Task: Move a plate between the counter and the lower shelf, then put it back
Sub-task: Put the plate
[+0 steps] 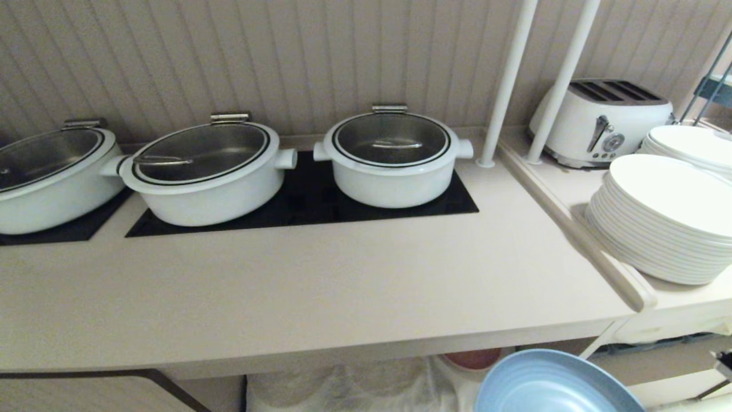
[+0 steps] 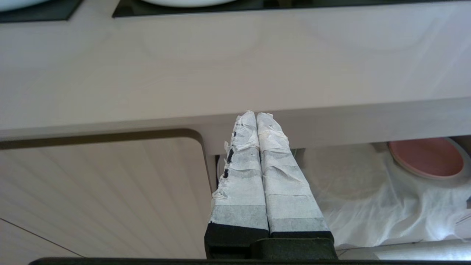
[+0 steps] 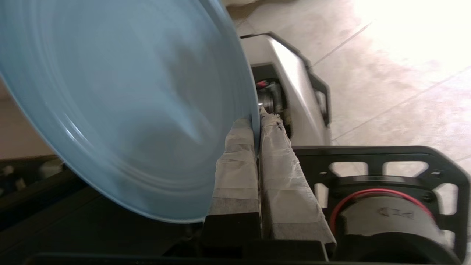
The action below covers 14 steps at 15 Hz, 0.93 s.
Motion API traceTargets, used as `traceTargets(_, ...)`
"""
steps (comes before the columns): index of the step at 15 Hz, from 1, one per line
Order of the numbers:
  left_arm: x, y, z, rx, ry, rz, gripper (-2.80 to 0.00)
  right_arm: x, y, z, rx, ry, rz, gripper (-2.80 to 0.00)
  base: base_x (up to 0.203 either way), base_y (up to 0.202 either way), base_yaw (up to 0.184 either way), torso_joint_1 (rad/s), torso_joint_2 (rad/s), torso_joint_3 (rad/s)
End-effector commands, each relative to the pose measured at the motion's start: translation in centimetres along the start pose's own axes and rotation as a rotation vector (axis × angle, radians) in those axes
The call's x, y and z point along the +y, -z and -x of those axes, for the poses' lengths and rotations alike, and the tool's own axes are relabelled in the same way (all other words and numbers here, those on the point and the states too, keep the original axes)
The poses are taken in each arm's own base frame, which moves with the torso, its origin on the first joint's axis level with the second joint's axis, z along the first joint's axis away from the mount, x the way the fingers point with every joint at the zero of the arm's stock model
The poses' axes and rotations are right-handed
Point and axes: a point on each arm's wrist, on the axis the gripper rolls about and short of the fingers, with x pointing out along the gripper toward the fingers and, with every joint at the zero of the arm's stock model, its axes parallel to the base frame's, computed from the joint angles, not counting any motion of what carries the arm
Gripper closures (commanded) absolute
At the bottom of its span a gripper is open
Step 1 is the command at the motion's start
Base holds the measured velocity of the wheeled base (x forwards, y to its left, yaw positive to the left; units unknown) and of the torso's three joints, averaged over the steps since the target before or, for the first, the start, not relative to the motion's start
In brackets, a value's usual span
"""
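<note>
Beige worktop filled most of the head view: the counter ran from nine o'clock to three, bare along its front edge. Going left to right, three white lidded pots sat on black hob panels toward eleven and twelve o'clock, then two white poles, a white toaster at two o'clock and a stack of white plates on the side ledge at three.

Below the counter's edge, around six o'clock, the lower shelf showed its wrinkled white cloth, with a pink plate resting on it just right of centre. The left gripper hung parked in front of the counter's edge, its taped fingers pressed together on nothing.

At five o'clock in the head view the plate was in the air, out in front of the shelf and lower than the counter top, touching neither. The right gripper pinched its rim between both taped fingers, the plate tilted steeply from the grip.

Judged from this, the step in hand was the carry between shelf and counter, most likely the lift back up to the worktop. The next move called for raising the plate clear of the thick front edge, levelling it, and setting it down on the bare beige surface short of the hob before letting go.
</note>
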Motion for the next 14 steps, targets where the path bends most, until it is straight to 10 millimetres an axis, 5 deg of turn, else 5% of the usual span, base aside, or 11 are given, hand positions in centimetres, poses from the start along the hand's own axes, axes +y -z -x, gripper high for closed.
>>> traceTargets(1, 0.0, 0.0, 0.0, 0.0, 0.0, 0.0, 0.0, 0.18, -0.17, 0.18, -0.001, -0.009, -0.014, 0.0, 0.0, 0.0, 0.0, 0.159, -0.32, -0.161)
traceTargets(14, 0.0, 0.0, 0.0, 0.0, 0.0, 0.0, 0.0, 0.17, -0.03, 0.11, 0.011, -0.007, -0.011, 0.0, 0.0, 0.0, 0.0, 0.135, -0.27, -0.136)
